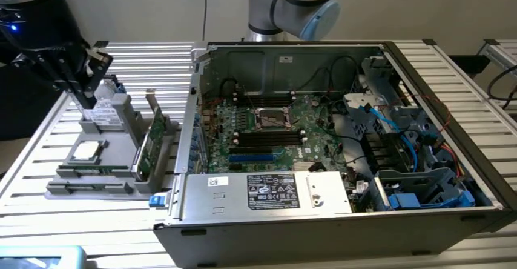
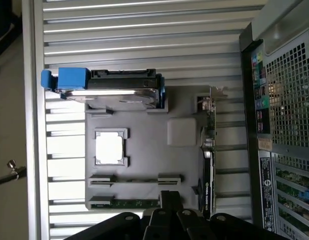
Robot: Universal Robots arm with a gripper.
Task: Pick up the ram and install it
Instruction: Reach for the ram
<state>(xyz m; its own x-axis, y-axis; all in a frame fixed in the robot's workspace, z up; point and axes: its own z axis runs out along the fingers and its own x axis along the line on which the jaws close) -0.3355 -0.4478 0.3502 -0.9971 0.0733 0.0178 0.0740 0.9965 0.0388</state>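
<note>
The ram [image 2: 134,203] sits on its thin edge in a groove of the gray tray [image 2: 144,127], on the side far from the hard drive [image 2: 112,90]. It has not been picked up yet. The groove next to it [image 2: 134,179] holds another ram.

The end effector [image 2: 167,196] is shut tight and holds nothing. In the exterior view, the end effector [image 1: 86,105] hangs above the tray [image 1: 121,114].

Here is what I think could go wrong. With the tips pressed together, there is no gap for the ram to fit in. If they came down like that, they could bump the top of the ram and hurt it, or push the tray along the counter [image 1: 145,57].

The ram is very thin, so a grab that is a bit off could miss it or tip it crooked.

The tall green card [image 2: 207,165] stands near one end of the ram. A wide reach might knock it.

The black slots [image 1: 267,139] are well apart, inside the computer case [image 1: 404,54], with wires [image 1: 404,129] around. A crooked ram might not go into a slot.
</note>
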